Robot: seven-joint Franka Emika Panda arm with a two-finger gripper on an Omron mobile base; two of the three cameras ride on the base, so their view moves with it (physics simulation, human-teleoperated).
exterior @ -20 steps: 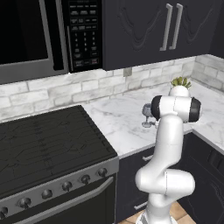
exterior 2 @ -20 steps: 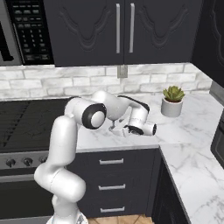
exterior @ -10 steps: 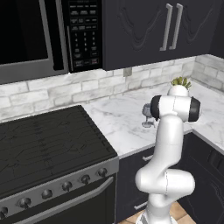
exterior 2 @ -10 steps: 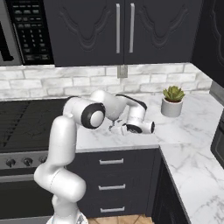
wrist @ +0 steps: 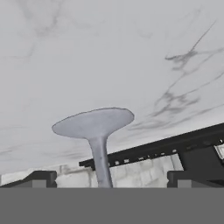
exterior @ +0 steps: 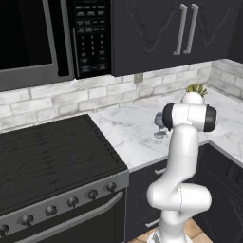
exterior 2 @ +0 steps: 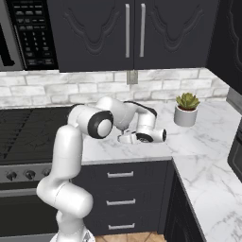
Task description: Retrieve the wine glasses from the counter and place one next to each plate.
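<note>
Reaching low over the counter (exterior: 128,133), we have the gripper (wrist: 105,181) spread wide with nothing held; the wine glass (exterior: 159,124) stands upright near the counter's front edge, its stem (wrist: 100,159) rising between our 2 finger tips and its foot (wrist: 93,122) flat on the marble. We judge it light, stiff, slick and fragile — best taken on the thin stem, gently. The marble looks smooth and level; a potted plant (exterior 2: 186,109) stands well apart, the stove (exterior: 47,156) beside.

Kitchen: stove (exterior: 52,161), microwave (exterior: 42,40), marble counter (exterior: 128,130).
</note>
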